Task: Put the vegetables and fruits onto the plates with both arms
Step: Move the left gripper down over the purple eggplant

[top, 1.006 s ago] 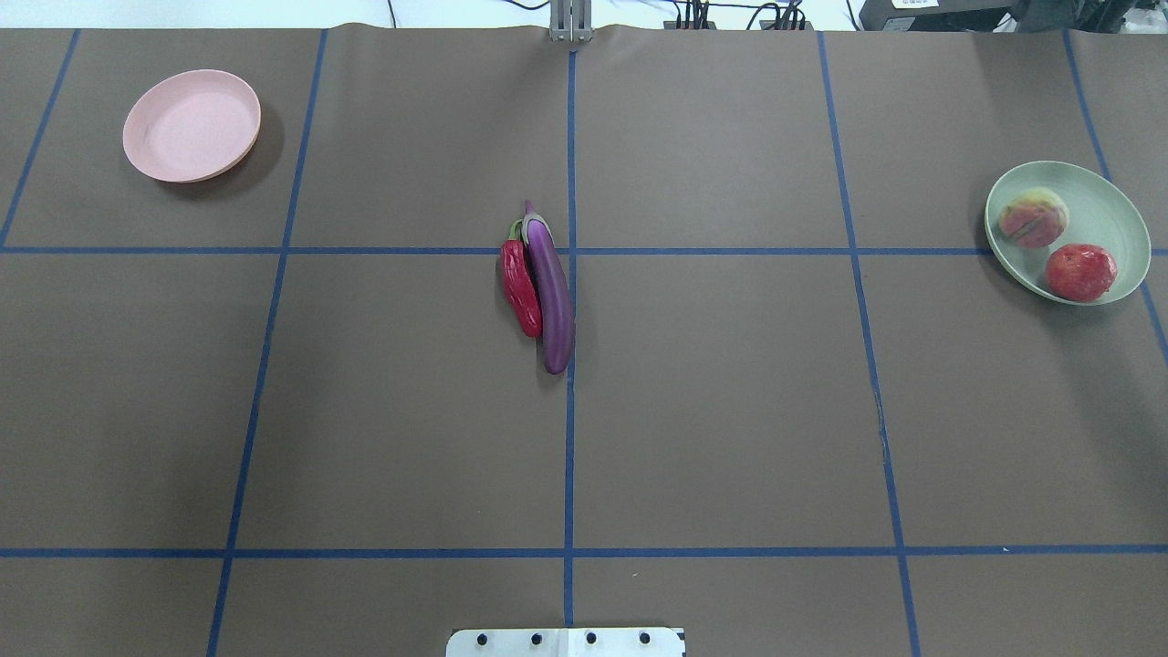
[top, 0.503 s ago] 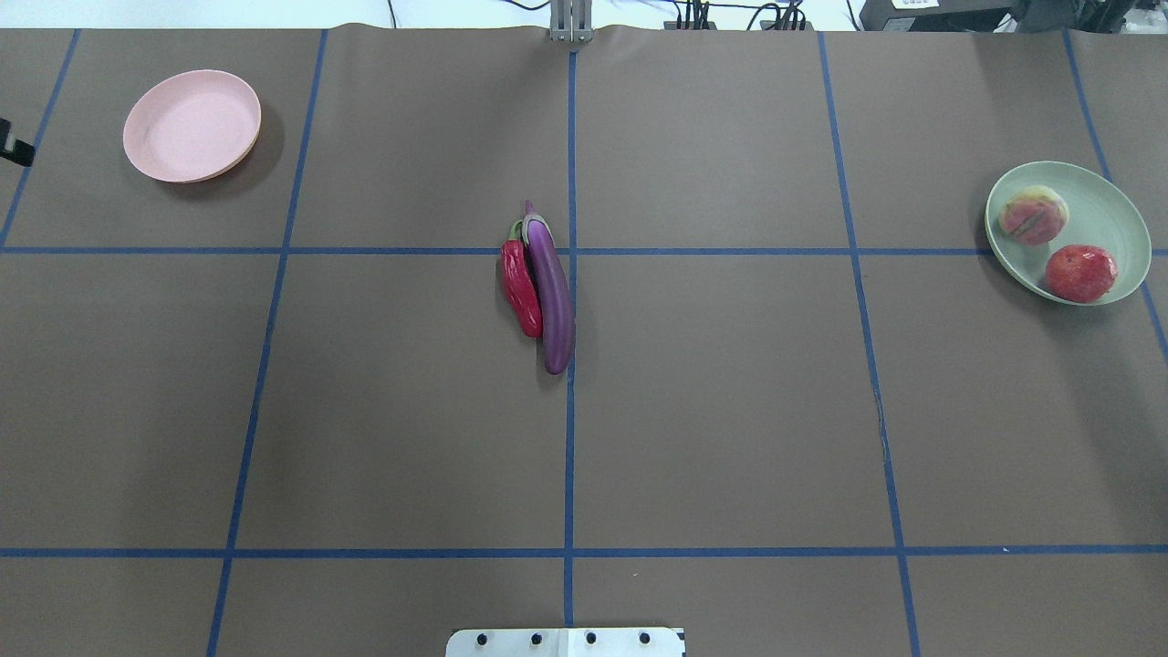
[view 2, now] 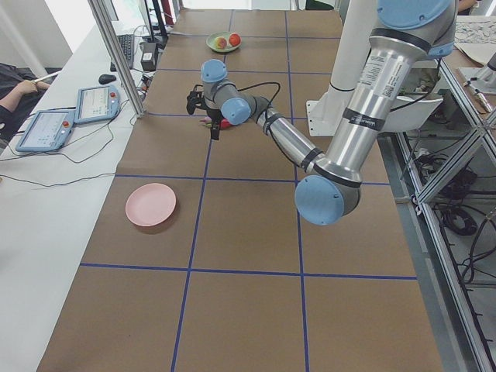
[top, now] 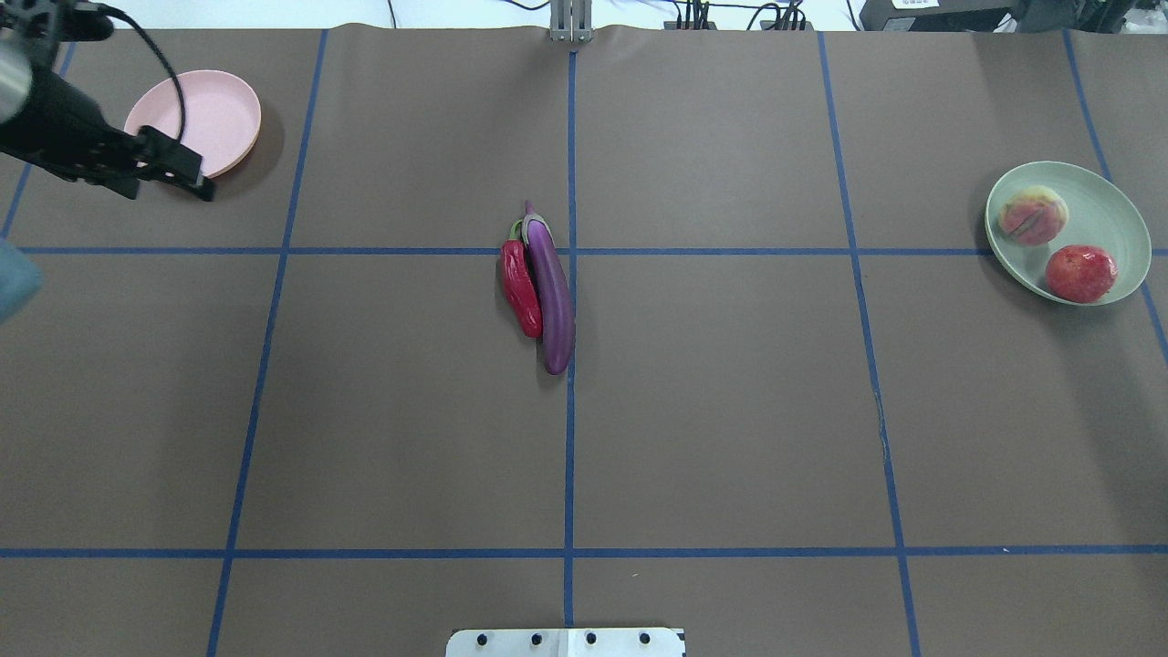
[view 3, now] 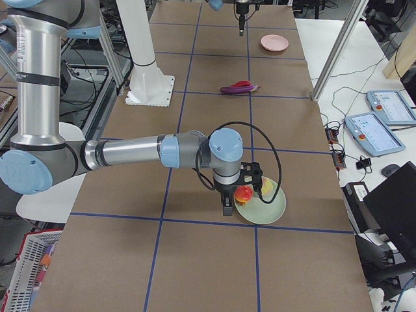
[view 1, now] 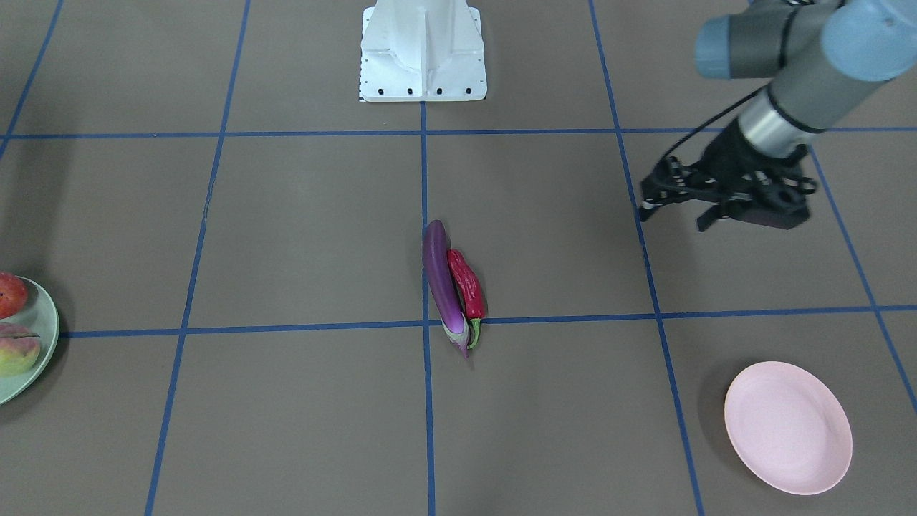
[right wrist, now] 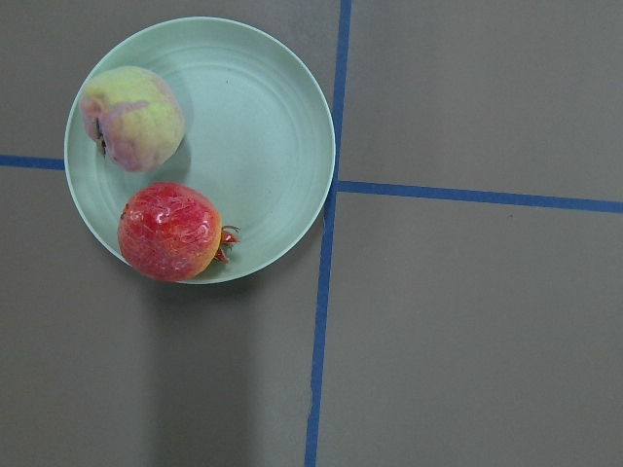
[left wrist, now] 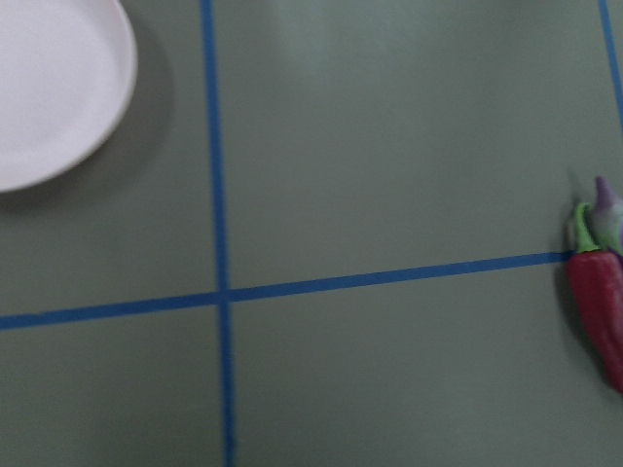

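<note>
The purple eggplant (top: 552,292) and the red chili pepper (top: 520,290) lie side by side, touching, at the table's middle; both also show in the front view, eggplant (view 1: 438,283) and chili (view 1: 467,281). The pink plate (top: 224,114) at the far left holds nothing. My left gripper (top: 203,181) hovers open and empty beside it, also in the front view (view 1: 673,215). The mint green plate (top: 1109,210) at the far right holds the peach (top: 1033,217) and the orange-red fruit (top: 1080,272). My right gripper (view 3: 229,207) hangs next to that plate; it is open.
The white base pedestal (view 1: 423,50) stands at the table's near middle edge. Blue tape lines (top: 569,456) cross the brown table. A metal post (top: 570,23) stands at the far edge. Tablets (view 2: 46,128) lie on a side bench.
My left arm has come in from the left edge and now reaches over the near side of the pink plate. The vegetables, fruits and plates have not moved.
</note>
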Action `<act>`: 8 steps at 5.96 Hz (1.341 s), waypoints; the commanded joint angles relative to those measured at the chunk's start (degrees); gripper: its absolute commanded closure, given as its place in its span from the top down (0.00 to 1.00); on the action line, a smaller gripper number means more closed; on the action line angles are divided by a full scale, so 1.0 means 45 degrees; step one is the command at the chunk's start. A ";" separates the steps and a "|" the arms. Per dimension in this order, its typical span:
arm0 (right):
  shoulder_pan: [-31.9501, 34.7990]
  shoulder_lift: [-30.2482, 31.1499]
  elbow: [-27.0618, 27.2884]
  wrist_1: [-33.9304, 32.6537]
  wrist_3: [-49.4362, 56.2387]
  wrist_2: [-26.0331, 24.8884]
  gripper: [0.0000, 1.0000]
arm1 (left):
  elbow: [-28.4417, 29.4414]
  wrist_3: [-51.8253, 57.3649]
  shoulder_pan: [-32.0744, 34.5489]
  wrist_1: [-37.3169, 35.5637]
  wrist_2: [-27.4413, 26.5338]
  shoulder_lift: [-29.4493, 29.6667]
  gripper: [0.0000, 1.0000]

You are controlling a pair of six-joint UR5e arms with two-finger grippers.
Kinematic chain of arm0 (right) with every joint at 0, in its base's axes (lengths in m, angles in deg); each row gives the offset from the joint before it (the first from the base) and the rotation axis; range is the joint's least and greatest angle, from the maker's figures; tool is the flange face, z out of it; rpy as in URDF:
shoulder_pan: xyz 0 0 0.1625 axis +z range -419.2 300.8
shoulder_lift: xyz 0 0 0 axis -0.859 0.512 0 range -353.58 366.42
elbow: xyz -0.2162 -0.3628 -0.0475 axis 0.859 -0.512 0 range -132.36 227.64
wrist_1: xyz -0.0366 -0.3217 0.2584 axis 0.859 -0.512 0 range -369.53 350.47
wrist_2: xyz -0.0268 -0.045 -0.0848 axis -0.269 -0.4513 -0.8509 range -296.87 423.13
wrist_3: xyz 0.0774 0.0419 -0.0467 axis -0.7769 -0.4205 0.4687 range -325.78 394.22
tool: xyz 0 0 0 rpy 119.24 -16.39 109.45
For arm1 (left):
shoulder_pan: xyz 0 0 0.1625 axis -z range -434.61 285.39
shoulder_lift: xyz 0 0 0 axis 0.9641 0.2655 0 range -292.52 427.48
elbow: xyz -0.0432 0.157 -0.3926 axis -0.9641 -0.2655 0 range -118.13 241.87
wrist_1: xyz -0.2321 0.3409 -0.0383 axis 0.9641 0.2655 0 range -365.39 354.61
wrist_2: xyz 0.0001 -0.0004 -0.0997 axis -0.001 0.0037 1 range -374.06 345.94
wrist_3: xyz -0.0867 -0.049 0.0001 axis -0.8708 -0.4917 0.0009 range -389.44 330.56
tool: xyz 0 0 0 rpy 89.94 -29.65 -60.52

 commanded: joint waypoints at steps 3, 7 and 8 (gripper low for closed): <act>-0.0086 0.0007 0.0008 0.0043 -0.0009 0.0021 1.00 | 0.4298 -0.3823 -0.3214 -0.1199 -0.2819 0.4535 1.00; -0.0086 -0.0013 0.0066 0.0043 0.0010 0.0021 1.00 | 0.6657 -0.3693 -0.4783 -0.1062 -0.3643 0.6192 0.99; -0.0086 -0.0013 0.0066 0.0043 0.0010 0.0021 1.00 | 0.6682 -0.3693 -0.4938 -0.1062 -0.3643 0.6234 0.98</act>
